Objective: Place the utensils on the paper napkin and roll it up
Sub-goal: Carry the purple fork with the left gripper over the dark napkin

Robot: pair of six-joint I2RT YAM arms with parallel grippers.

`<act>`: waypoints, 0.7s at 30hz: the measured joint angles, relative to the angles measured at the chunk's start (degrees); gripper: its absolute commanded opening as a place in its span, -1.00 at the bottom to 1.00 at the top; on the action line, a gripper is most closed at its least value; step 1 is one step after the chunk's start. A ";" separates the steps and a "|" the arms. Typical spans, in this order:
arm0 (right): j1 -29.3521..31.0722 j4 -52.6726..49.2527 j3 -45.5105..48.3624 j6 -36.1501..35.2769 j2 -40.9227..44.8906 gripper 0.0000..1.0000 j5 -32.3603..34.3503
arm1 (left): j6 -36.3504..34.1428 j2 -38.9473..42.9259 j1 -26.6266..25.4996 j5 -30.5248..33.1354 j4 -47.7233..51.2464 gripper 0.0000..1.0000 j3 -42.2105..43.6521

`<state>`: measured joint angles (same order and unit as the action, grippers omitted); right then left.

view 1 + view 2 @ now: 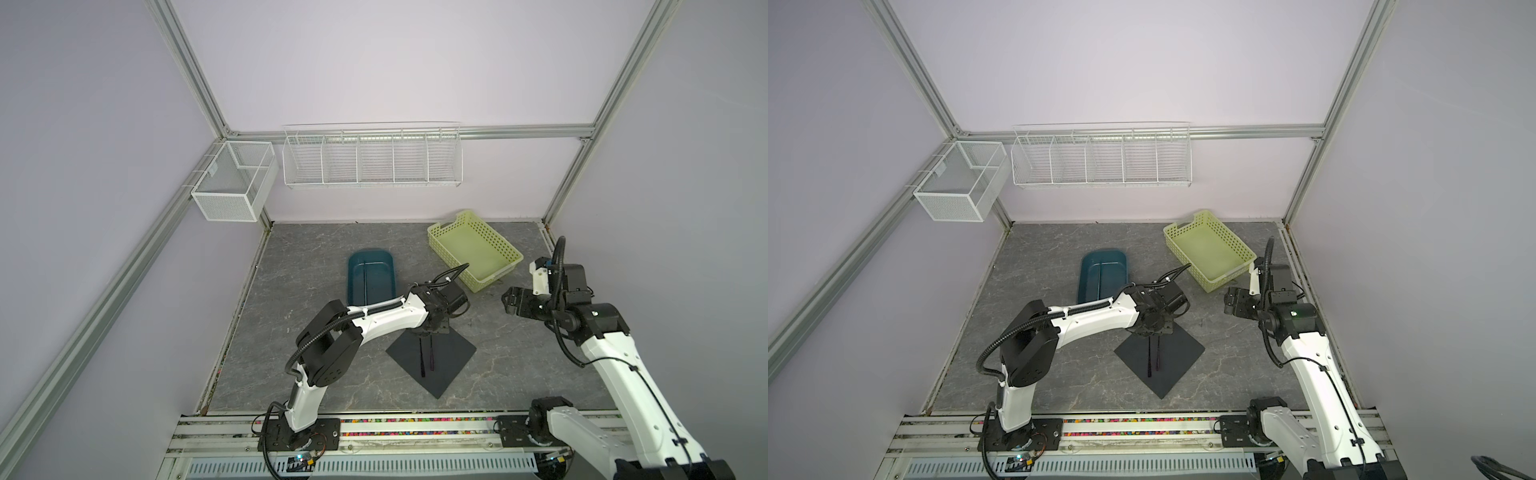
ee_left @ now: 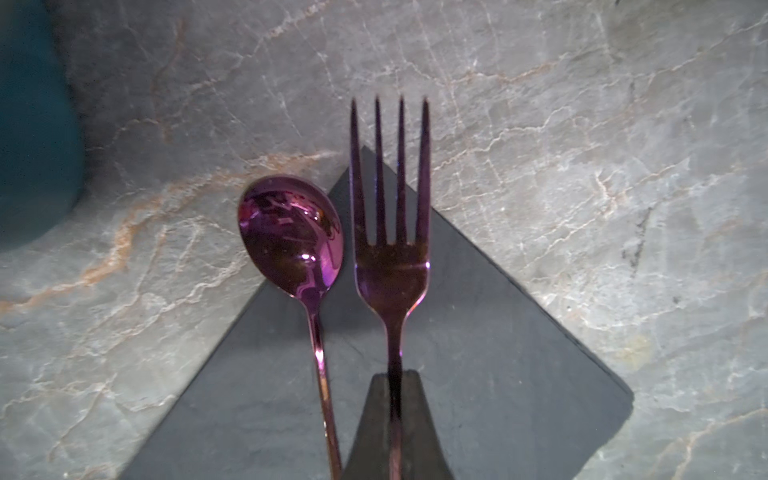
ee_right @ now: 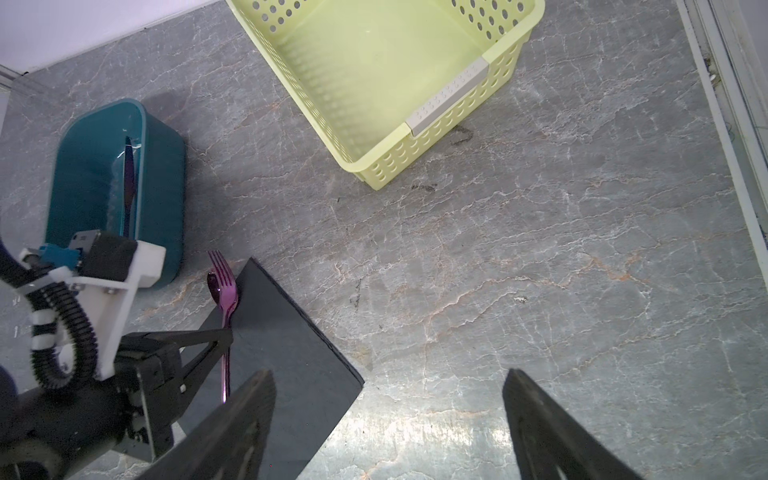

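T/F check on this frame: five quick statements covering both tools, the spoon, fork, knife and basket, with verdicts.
1. The left tool is shut on the fork handle. True.
2. The spoon lies in the teal tub. False: it lies beside the fork, with its handle on the napkin.
3. The right tool holds the knife. False: it is open and empty; the knife lies in the teal tub.
4. The basket is empty. True.
5. The fork's tines reach past the napkin's corner. True.
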<state>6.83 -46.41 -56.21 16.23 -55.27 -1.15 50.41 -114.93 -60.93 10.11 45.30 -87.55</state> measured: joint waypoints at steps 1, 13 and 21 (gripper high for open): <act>0.00 -0.02 0.00 -0.02 0.07 0.78 -0.02 | 0.13 0.00 -0.02 -0.07 -0.20 -1.00 0.00; 0.00 -0.02 0.00 -0.02 0.20 0.78 -0.26 | 1.42 -1.27 -0.76 -0.63 -1.20 -1.00 0.00; 0.00 -0.02 0.00 -0.02 0.20 0.78 -0.48 | 1.66 -3.32 -0.85 -1.01 -0.92 -1.00 0.00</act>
<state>6.83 -46.44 -56.21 16.21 -55.07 -1.63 52.07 -118.26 -61.78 9.10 44.38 -87.55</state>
